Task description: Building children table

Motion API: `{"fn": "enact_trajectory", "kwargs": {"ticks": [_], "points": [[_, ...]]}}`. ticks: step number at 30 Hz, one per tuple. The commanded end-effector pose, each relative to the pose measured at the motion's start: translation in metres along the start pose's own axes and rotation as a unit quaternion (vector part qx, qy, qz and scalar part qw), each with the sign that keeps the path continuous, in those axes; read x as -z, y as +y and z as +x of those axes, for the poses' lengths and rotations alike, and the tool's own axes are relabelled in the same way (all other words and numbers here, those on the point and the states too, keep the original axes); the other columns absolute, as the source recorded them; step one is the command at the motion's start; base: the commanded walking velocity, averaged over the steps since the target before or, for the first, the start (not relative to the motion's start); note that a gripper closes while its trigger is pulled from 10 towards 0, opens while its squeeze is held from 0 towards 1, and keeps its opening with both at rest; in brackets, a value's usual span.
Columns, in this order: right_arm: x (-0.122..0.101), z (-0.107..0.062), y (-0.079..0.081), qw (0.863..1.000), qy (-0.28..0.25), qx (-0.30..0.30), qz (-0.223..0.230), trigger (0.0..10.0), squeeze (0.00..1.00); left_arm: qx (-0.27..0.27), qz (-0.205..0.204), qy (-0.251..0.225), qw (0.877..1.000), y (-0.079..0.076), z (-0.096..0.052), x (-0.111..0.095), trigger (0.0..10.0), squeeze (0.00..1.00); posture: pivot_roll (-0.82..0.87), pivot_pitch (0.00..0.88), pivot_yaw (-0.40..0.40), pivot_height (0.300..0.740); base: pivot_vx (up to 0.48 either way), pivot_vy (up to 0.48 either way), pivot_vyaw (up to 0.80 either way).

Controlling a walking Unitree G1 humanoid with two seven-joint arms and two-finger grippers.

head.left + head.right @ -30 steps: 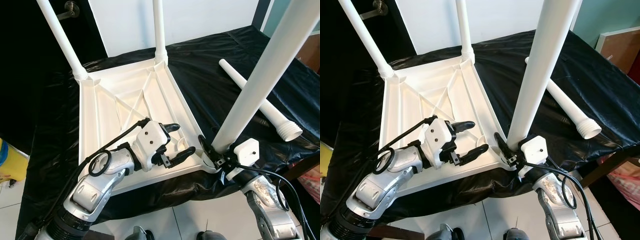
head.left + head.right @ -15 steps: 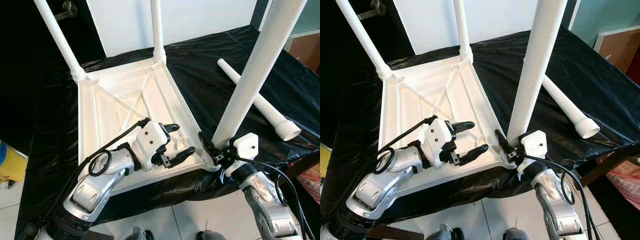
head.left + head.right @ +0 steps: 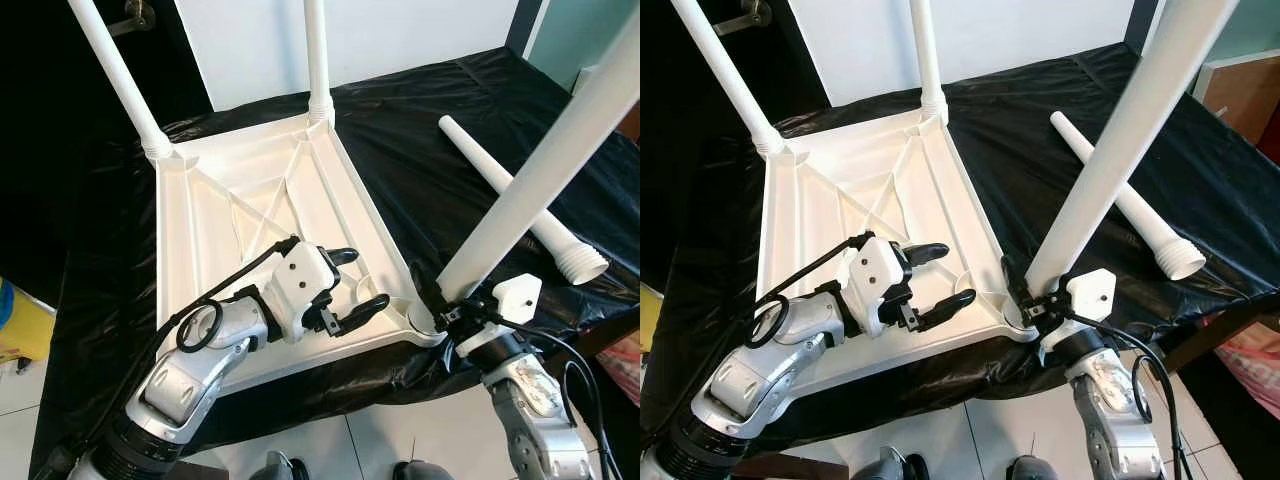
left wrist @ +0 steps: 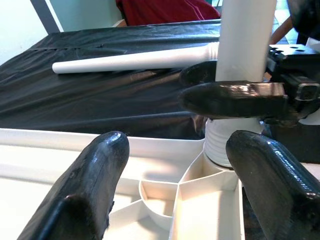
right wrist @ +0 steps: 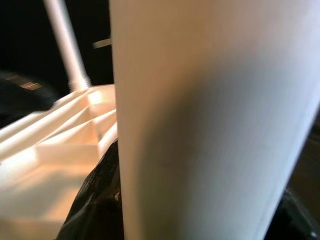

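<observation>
The white table top [image 3: 200, 230] lies upside down on a black-covered table. Two white legs [image 3: 318, 55] stand in its far corners. My right gripper [image 3: 445, 305] is shut on a third leg [image 3: 530, 185] just above its ribbed end, which sits at the near right corner socket [image 3: 420, 322]; the leg leans to the right. In the right wrist view the held leg [image 5: 200, 125] is very close. My left gripper [image 3: 368, 276] is open, hovering over the underside just left of that corner, with its fingers [image 4: 95, 185] spread. A fourth leg [image 3: 480, 160] lies loose on the cloth at the right.
The black cloth [image 3: 420, 160] hangs over the table's front edge, with tiled floor [image 3: 370, 450] below. A yellow object [image 3: 20, 320] sits on the floor at the far left. A door handle [image 3: 135, 15] shows at the back left.
The held leg has tipped from nearly upright to leaning right, and my right gripper has shifted slightly right with it. The left gripper has stayed in place and open.
</observation>
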State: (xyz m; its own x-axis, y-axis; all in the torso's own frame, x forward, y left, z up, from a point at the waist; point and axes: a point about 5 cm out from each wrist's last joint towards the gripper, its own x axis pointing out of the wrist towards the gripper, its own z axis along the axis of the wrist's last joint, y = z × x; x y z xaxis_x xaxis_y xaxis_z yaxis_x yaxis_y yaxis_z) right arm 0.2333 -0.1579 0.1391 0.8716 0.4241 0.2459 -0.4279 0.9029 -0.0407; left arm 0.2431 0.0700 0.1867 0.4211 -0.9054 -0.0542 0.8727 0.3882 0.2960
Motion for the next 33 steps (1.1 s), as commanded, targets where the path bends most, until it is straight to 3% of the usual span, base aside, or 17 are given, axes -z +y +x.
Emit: {"fn": "enact_trajectory", "kwargs": {"ticks": [1, 2, 12, 17, 24, 33], "points": [[0.019, -0.009, -0.003, 0.999, 0.053, 0.000, 0.005, 10.0, 0.00, 0.032, 0.004, 0.003, 0.999, -0.003, -0.003, -0.002, 10.0, 0.00, -0.07, 0.130, 0.103, 0.740, 0.000, 0.000, 0.00], [0.016, -0.008, -0.004, 0.997, 0.057, -0.044, -0.015, 10.0, 0.00, 0.034, 0.004, 0.003, 0.999, -0.003, -0.003, -0.002, 10.0, 0.00, -0.07, 0.128, 0.105, 0.740, 0.000, 0.000, 0.00], [0.015, -0.005, 0.005, 0.984, 0.066, -0.156, -0.060, 10.0, 0.00, 0.037, 0.006, 0.003, 0.999, -0.002, -0.003, -0.002, 10.0, 0.00, -0.07, 0.120, 0.106, 0.740, 0.000, 0.000, 0.00], [0.017, -0.005, 0.005, 0.978, 0.069, -0.183, -0.071, 10.0, 0.00, 0.036, 0.004, 0.004, 0.999, -0.003, -0.004, -0.002, 10.0, 0.00, -0.06, 0.127, 0.108, 0.740, 0.000, 0.000, 0.00], [0.018, -0.004, 0.001, 0.977, 0.074, -0.187, -0.075, 10.0, 0.00, 0.038, 0.003, 0.007, 0.999, -0.003, -0.005, -0.002, 10.0, 0.00, -0.06, 0.132, 0.107, 0.740, 0.000, 0.000, 0.00], [0.016, 0.003, -0.002, 0.990, 0.065, -0.092, -0.079, 10.0, 0.00, 0.036, 0.003, 0.008, 0.999, -0.003, -0.006, -0.002, 10.0, 0.00, -0.05, 0.136, 0.100, 0.740, 0.000, 0.000, 0.00]]}}
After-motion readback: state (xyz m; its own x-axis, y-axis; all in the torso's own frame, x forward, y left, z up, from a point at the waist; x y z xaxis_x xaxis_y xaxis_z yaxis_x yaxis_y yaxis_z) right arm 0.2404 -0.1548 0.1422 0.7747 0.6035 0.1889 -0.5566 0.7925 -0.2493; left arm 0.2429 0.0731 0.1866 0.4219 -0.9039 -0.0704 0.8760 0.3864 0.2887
